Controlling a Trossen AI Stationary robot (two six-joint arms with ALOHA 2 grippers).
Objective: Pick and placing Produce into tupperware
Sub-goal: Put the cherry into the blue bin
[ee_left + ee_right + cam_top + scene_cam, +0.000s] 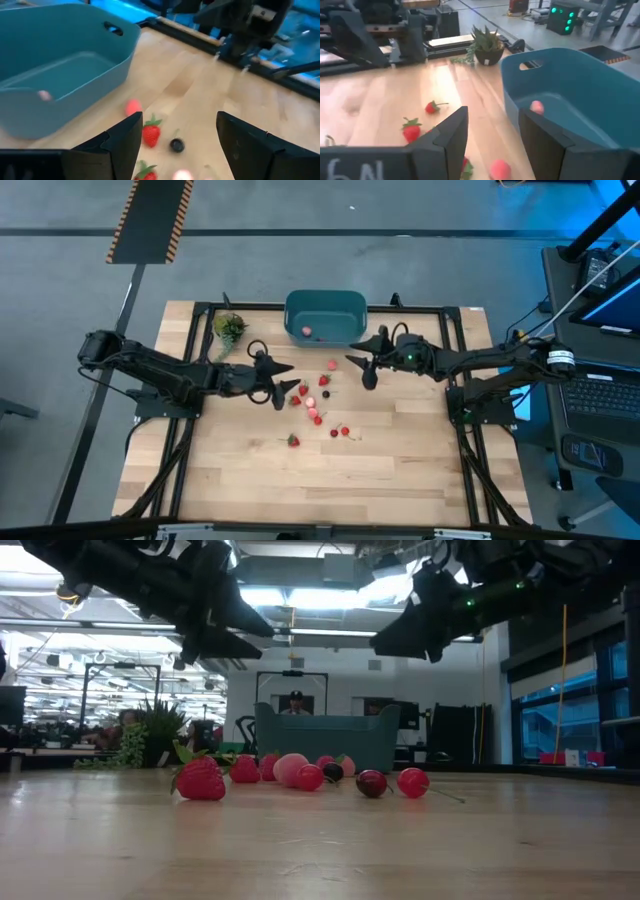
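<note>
Tabletop [400, 470] berries [318, 415] scattered; wrist views show both grippers spread, empty.

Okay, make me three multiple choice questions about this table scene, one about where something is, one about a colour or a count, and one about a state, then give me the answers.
1. Where is the small plant?
A. Inside the tub
B. On the table beside the tub
C. Held by a gripper

2. What colour is the tub?
A. Teal
B. Yellow
C. White

3. How is the left gripper?
A. Shut on a berry
B. Open, holding nothing
C. Resting inside the tub

Answers: 1 B, the high view shows it standing off the tub's corner. 2 A, every view shows teal walls. 3 B, the left wrist view shows its fingers spread with berries on the table beyond.
</note>
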